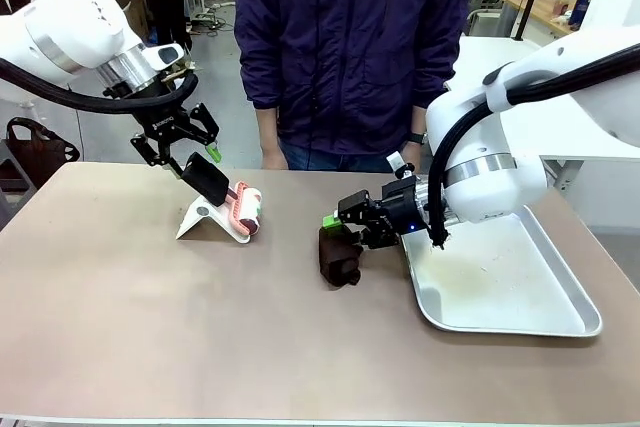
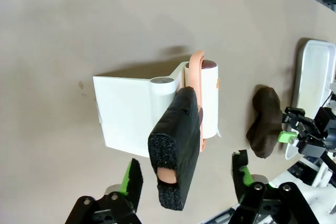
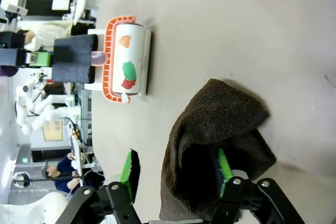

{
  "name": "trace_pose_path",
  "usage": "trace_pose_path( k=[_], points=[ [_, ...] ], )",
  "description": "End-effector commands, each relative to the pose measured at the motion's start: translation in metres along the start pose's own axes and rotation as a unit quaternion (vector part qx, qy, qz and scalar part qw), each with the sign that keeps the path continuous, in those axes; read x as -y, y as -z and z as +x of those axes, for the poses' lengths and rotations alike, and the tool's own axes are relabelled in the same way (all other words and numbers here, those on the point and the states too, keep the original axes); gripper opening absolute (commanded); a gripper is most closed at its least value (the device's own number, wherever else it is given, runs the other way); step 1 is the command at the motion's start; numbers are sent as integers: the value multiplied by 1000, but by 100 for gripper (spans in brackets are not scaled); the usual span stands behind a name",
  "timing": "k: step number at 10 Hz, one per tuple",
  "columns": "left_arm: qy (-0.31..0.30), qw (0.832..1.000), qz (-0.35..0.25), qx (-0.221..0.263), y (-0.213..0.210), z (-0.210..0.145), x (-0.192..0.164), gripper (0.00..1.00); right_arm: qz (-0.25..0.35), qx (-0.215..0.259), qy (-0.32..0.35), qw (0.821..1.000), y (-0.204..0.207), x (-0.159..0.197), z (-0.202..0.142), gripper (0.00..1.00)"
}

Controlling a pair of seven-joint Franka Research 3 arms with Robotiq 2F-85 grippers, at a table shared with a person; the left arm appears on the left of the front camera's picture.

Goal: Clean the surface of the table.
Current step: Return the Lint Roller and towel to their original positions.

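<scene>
- Left wrist view: left pincer [image 2: 186,182] jaws apart around lint roller [image 2: 202,98] handle; back away from it.
- Right pincer [image 3: 176,174] apart, one finger over brown cloth [image 3: 215,145]; draw back.

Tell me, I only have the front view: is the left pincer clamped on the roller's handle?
Observer: No. The left wrist view shows the left pincer open, with the black handle between its fingers and a gap on each side.
Operator: Is the brown cloth gripped?
Observer: Not pinched. In the right wrist view the brown cloth lies on the table, bunched up, with one finger of the open right pincer over it. The other finger is bare.
</scene>
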State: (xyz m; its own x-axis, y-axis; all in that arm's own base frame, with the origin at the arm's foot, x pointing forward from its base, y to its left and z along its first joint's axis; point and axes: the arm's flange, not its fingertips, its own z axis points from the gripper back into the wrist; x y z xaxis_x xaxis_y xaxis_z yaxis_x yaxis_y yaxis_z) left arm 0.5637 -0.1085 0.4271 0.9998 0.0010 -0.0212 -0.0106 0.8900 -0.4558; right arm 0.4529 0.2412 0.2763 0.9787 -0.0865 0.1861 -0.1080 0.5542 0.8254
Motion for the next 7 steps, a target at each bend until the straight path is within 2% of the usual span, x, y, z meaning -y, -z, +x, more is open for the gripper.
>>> trace_pose_path(
  k=[1,4,7],
  points=[
    [-20,1000,2,10,-13,-4,-4,100,-14,8,6,1000,-8,0,3,100],
    [-12,999,-21,25,-33,-21,-17,100,22,25,3,999,-39,2,0,100],
    [17,993,-107,37,-59,-57,-53,100,92,42,29,994,-87,25,-12,100]
  ],
)
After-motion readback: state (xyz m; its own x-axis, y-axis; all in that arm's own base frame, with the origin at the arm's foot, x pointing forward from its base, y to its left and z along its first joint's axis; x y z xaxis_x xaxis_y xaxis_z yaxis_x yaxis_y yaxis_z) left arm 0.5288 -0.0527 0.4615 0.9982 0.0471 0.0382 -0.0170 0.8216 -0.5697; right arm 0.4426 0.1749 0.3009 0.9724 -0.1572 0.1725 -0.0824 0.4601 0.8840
